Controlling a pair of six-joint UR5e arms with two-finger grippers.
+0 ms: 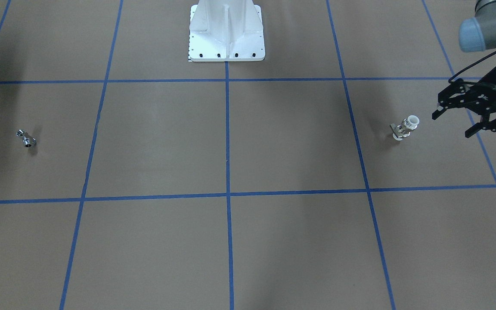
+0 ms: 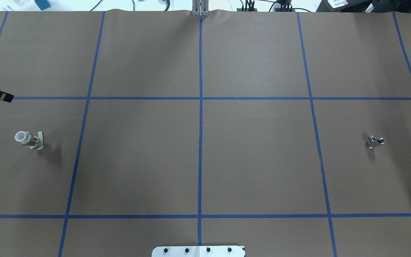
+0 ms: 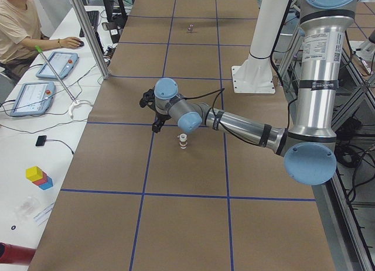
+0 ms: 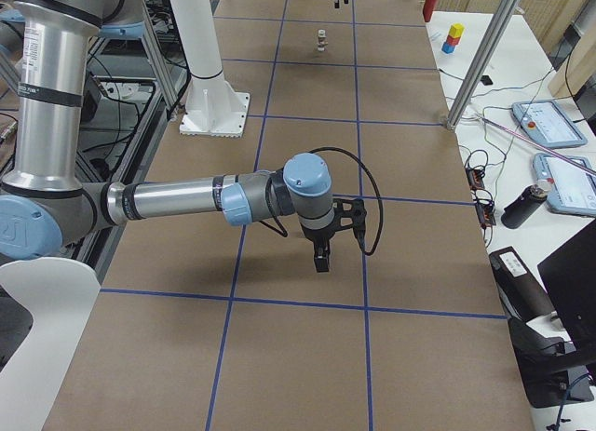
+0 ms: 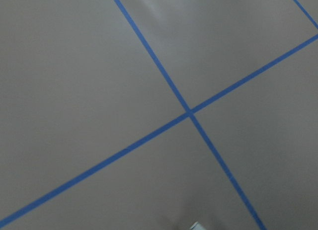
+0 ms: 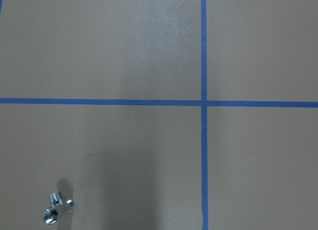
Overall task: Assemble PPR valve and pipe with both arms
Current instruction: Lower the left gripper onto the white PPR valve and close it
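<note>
Table (image 2: 137,160): brown paper cover, blue tape grid (image 2: 200,107).

Left arm (image 3: 246,126): reaches out low over the table, wrist bent down. Right arm (image 4: 177,203): reaches out the same way at the other end of the table.

White pedestal (image 1: 226,34): bolted at the table edge behind both claws.

Left claw (image 1: 453,125): jaws spread wide apart, nothing between them, held above the table. The left wrist view shows paper, a tape crossing and a bit of the valve at the bottom edge.

Right claw (image 4: 321,249): points straight down, above the paper. It shows only in the side view, and its jaws are wide apart.

Valve (image 1: 405,128): stands upright on the table, white open end up, side lever sticking out. It is near my left claw, on its inner side toward the table middle, lower than the fingertips and not touching them. It is well apart from my right claw.

Pipe (image 6: 57,208): small chrome fitting lying on the paper below my right claw, in the lower left corner of the right wrist view, one round opening facing up. It is not touching the claw and is far from my left claw.
</note>
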